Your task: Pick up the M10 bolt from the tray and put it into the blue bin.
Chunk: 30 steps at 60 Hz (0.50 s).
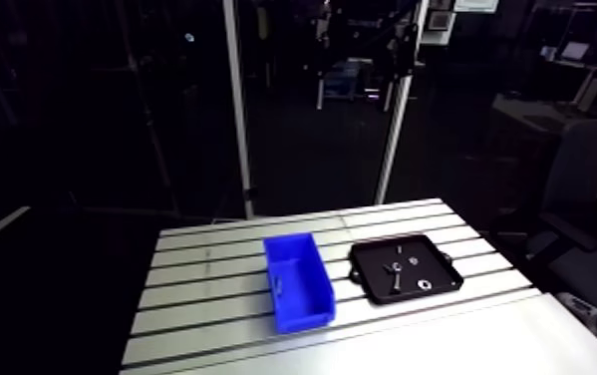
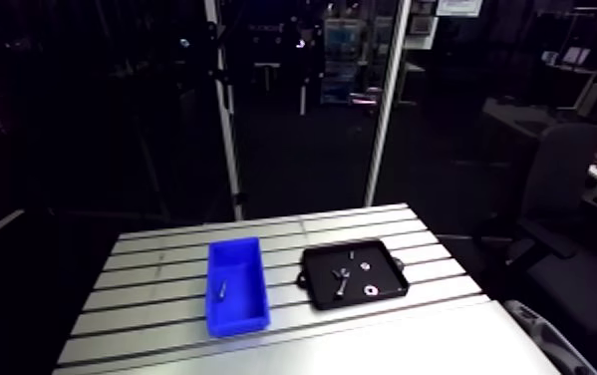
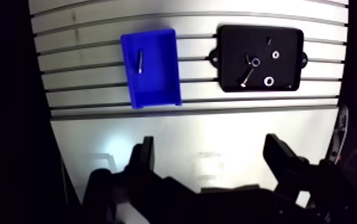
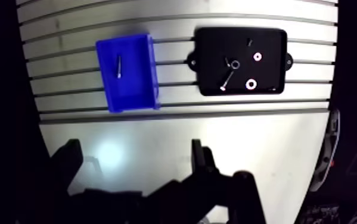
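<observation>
Well back from the tray (image 3: 228, 36), the gripper (image 3: 210, 149) hangs spread wide, gripping nothing. In the tray a long bolt (image 3: 249, 72) lies against a nut (image 3: 255, 61), washers (image 3: 269, 81) close by. Beside the tray, the blue bin (image 3: 174, 65) already holds a second bolt (image 3: 139, 61). Danger: crowded parts could foul the pinch.

The blue bin (image 3: 161, 74) is sitting with its open side up. A thin silver bolt (image 3: 139, 61) is lying flat inside it. The flat black tray (image 3: 234, 44) is sitting near the bin, and a second bolt (image 3: 249, 74) is lying slanted in it.
</observation>
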Available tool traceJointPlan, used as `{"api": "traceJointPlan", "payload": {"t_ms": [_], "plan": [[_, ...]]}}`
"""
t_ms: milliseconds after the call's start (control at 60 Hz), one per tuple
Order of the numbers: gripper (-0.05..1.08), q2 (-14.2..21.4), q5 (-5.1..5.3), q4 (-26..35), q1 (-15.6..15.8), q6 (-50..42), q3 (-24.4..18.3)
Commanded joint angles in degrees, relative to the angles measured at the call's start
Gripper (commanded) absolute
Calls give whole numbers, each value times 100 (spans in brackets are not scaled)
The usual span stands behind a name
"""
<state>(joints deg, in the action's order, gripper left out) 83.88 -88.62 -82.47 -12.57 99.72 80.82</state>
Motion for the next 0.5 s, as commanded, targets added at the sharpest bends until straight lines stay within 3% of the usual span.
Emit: {"api": "traceJointPlan", "payload": {"t_ms": [17,500], "plan": [[1,160,-10,-1,0,-194,139],[1,160,-10,-10,0,-194,131]]}}
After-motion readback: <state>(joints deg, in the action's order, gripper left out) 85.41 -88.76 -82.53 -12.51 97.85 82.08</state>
